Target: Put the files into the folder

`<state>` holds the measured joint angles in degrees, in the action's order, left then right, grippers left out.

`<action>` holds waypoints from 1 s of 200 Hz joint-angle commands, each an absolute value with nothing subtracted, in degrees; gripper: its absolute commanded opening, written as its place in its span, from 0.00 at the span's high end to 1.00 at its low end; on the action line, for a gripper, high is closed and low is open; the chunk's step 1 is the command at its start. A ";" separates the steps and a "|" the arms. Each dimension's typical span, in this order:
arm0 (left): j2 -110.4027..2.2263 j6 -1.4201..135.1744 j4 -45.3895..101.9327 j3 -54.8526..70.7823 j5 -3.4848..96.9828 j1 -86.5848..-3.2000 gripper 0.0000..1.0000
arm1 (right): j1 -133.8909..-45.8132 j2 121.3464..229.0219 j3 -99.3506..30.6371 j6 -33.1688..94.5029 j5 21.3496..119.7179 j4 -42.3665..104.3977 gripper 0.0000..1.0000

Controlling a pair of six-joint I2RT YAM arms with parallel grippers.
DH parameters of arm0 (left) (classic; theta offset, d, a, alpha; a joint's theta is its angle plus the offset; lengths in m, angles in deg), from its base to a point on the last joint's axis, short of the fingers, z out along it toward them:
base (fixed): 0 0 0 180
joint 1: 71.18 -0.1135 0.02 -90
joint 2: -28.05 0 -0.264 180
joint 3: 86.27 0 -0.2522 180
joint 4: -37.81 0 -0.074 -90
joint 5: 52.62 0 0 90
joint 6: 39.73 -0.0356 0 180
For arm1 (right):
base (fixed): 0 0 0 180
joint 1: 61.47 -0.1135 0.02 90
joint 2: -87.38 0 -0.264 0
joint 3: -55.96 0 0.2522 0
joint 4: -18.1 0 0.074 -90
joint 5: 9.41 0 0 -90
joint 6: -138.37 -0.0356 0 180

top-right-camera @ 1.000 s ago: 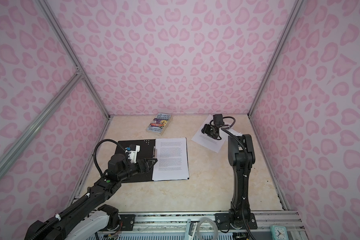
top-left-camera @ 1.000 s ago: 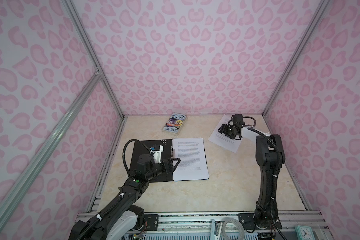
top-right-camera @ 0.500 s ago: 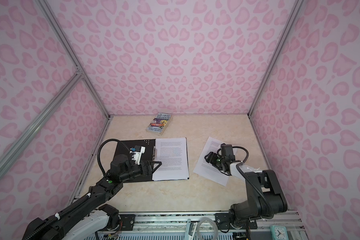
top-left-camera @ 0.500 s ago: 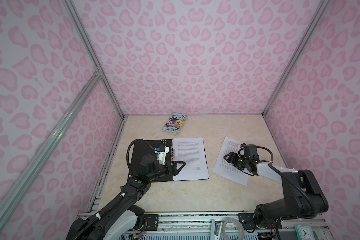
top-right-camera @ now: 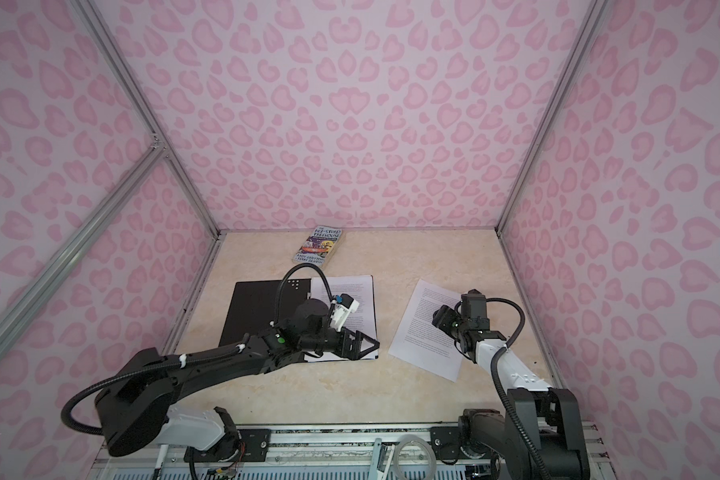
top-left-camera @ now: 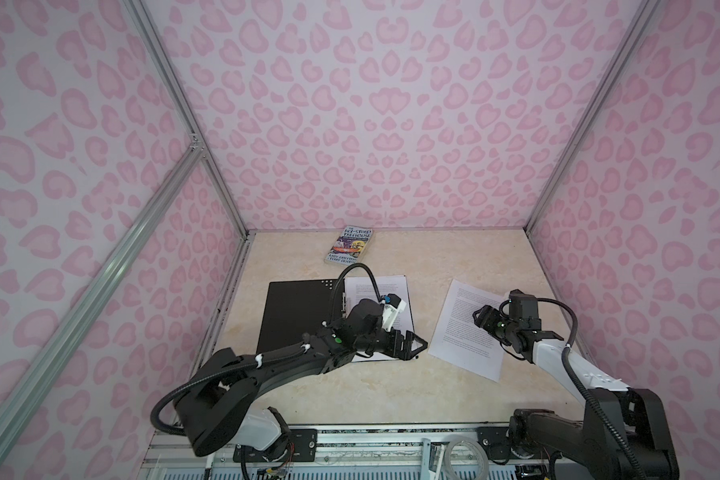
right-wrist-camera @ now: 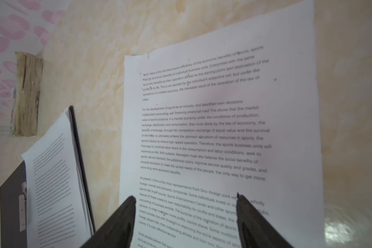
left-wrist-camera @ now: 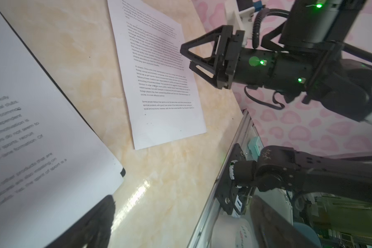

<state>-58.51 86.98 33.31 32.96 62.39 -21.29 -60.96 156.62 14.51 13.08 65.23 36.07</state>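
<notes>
The folder (top-left-camera: 292, 316) (top-right-camera: 258, 311) lies open, black inside up, in both top views. A stack of printed files (top-left-camera: 393, 289) (top-right-camera: 358, 297) (left-wrist-camera: 30, 128) rests on its right half. One loose file sheet (top-left-camera: 462, 332) (top-right-camera: 420, 332) (left-wrist-camera: 159, 85) (right-wrist-camera: 213, 128) lies askew on the table to the right. My left gripper (top-left-camera: 412, 347) (top-right-camera: 368, 345) (left-wrist-camera: 180, 225) hovers open and empty at the folder's near right corner. My right gripper (top-left-camera: 481, 318) (top-right-camera: 439, 318) (right-wrist-camera: 185, 206) is open, its fingers (right-wrist-camera: 120, 221) spread low over the loose sheet's text.
A colourful paperback book (top-left-camera: 350, 245) (top-right-camera: 320, 245) (right-wrist-camera: 27, 94) lies at the back near the wall. Pink patterned walls close in three sides. A metal rail (top-left-camera: 391, 432) with a tape roll (top-left-camera: 468, 455) runs along the front edge.
The right arm has drawn back from the far right, and the loose sheet now lies nearer the front. My left gripper has shifted right along the folder's near edge.
</notes>
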 commanded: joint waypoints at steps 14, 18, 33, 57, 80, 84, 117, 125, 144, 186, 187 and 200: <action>-74.17 83.98 21.45 18.30 60.30 -19.52 0.02 | -58.84 155.79 16.98 11.84 64.63 33.55 0.26; -75.76 83.87 20.30 16.59 60.23 -19.30 0.03 | -58.83 155.68 16.95 12.01 64.76 33.87 0.26; -80.92 83.13 16.80 11.11 59.30 -18.89 0.03 | -58.70 154.87 17.40 12.01 65.54 34.09 0.26; -85.79 81.82 13.83 5.60 56.97 -18.89 0.01 | -58.73 154.27 18.44 11.72 66.08 33.14 0.26; -89.85 80.00 10.75 0.96 55.69 -19.04 0.02 | -58.92 155.03 19.12 11.20 66.23 32.33 0.26; -90.46 79.77 10.50 0.44 55.97 -19.06 0.02 | -58.99 155.25 19.16 11.09 66.10 32.15 0.26; -92.80 80.40 12.28 -0.09 60.44 -18.99 0.02 | -59.51 158.21 18.84 9.61 66.14 31.66 0.26; -93.28 80.73 12.54 -0.27 62.00 -18.99 0.02 | -59.62 159.16 18.44 9.39 65.91 31.90 0.26; -93.43 81.55 13.66 0.19 63.25 -19.06 0.02 | -59.99 160.86 17.86 8.98 65.64 32.12 0.26; -93.67 85.98 19.27 2.34 69.55 -20.85 0.02 | -60.33 161.99 18.28 8.16 64.56 31.17 0.26; -93.58 86.15 19.46 2.39 69.72 -20.92 0.02 | -60.33 161.95 18.28 8.13 64.53 31.21 0.26; -93.33 88.39 23.32 4.60 72.32 -21.62 0.02 | -60.40 161.89 18.38 8.03 64.53 31.13 0.26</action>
<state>-92.67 83.96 21.37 1.82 67.42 -20.73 -60.23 161.47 17.77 9.12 65.36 28.40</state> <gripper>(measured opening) 0.981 0.741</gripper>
